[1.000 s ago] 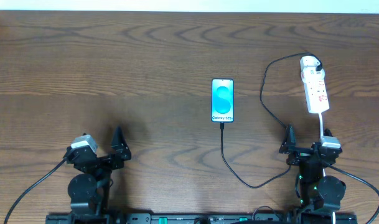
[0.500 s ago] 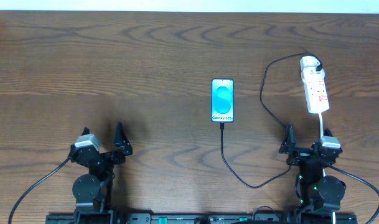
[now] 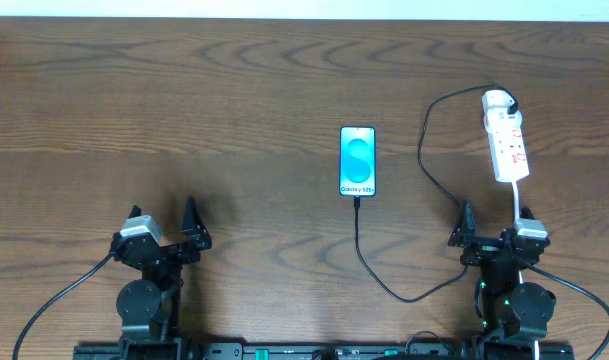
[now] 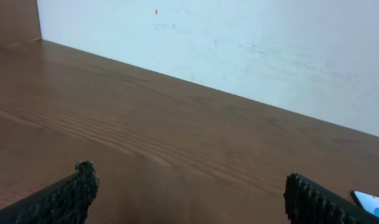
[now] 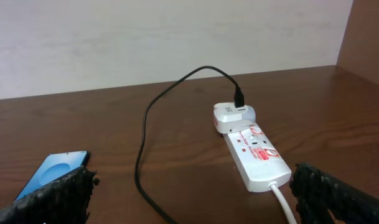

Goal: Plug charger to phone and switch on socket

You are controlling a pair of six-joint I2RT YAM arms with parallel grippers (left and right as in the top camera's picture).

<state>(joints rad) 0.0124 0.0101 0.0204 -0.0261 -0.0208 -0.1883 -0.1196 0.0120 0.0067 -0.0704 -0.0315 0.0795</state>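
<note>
Phone (image 3: 358, 161) lies front-to-back, charger (image 3: 358, 235) at near end

One phone (image 3: 357, 161) — one charger (image 3: 357, 230) — one socket (image 3: 506, 140).

Socket (image 5: 254, 152) lies on the table (image 5: 102, 118), white plug (image 5: 233, 116) seated at its far end. Charger (image 5: 141, 149) cable loops leftward. Phone (image 5: 55, 171) lies lower left. Right pincer (image 5: 192, 180) stands spread wide, empty.

overhead looks down; low wrist views both catch the phone (image 3: 357, 161)
</note>
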